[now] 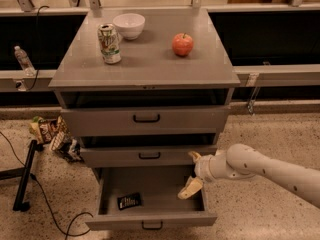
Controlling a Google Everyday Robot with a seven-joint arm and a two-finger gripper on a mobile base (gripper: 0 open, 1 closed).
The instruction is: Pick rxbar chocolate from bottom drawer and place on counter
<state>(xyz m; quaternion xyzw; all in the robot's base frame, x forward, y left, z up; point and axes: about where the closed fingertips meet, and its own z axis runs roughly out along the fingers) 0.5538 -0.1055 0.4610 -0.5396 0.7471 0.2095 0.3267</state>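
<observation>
The rxbar chocolate (129, 201) is a small black wrapper with white lettering. It lies flat at the left of the open bottom drawer (150, 219). My gripper (192, 173) hangs over the drawer's right side, well to the right of the bar, with its two tan fingers spread apart and empty. The arm comes in from the lower right. The grey counter (145, 64) tops the cabinet.
On the counter stand a can (109, 44), a white bowl (129, 25) and a red apple (183, 44). The two upper drawers (146, 119) are slightly open. Snack bags (52, 136), a black stand leg (25, 176) and a cable lie on the floor at left.
</observation>
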